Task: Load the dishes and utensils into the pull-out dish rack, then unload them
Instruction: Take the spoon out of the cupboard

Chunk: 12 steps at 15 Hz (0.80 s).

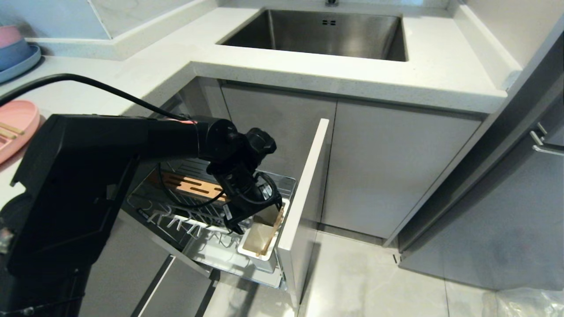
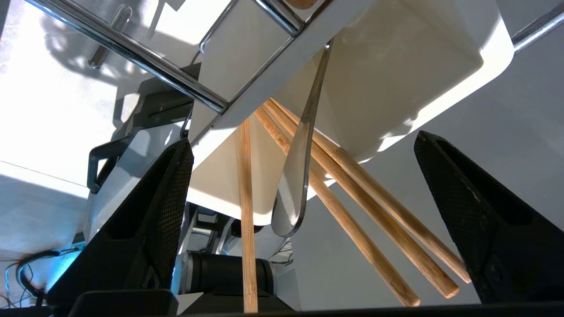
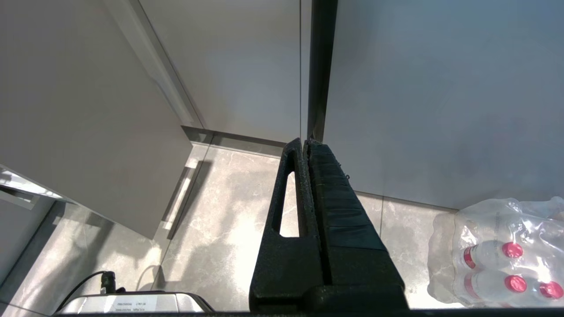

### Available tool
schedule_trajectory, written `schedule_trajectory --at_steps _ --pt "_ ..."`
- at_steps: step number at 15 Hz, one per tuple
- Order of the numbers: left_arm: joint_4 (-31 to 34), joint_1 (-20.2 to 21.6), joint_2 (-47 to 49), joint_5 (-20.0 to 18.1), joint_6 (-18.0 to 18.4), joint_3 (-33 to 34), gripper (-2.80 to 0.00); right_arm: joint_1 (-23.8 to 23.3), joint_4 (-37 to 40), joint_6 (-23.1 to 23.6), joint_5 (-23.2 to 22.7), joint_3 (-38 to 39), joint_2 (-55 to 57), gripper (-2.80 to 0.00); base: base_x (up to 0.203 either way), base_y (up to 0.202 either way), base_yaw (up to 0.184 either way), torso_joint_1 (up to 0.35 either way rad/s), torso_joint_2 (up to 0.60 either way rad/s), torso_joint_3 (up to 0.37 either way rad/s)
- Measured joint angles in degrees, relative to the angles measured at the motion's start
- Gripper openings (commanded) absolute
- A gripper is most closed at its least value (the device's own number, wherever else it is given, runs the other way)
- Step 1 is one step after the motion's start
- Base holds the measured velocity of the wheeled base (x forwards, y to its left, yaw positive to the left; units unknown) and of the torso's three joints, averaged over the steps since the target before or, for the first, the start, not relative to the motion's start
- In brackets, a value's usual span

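Observation:
The pull-out dish rack stands drawn out below the counter, its white cutlery caddy at the near end. Wooden chopsticks lean out of the caddy. My left gripper hangs over the caddy, pointing down into it. In the left wrist view the left gripper is open, its fingers wide apart; the chopsticks and the silver spoon stand in the caddy between them, untouched. The pink plate lies on the counter at far left. My right gripper is shut, hanging over the floor.
The rack's front panel stands out to the right of the caddy. A steel sink is set in the counter behind. A blue plate with stacked bowls sits at the far left. A pack of water bottles lies on the floor.

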<state>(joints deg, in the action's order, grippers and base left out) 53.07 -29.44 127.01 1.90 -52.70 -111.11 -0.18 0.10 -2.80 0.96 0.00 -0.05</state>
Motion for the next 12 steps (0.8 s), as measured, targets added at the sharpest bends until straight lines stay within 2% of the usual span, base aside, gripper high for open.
schedule_trajectory --at_steps 12 --pt "-0.13 -0.16 -0.28 0.16 -0.02 -0.06 -2.8 -0.02 0.0 0.0 0.0 0.0 0.0 -2.8 0.0 0.0 0.0 0.0 0.0 0.0"
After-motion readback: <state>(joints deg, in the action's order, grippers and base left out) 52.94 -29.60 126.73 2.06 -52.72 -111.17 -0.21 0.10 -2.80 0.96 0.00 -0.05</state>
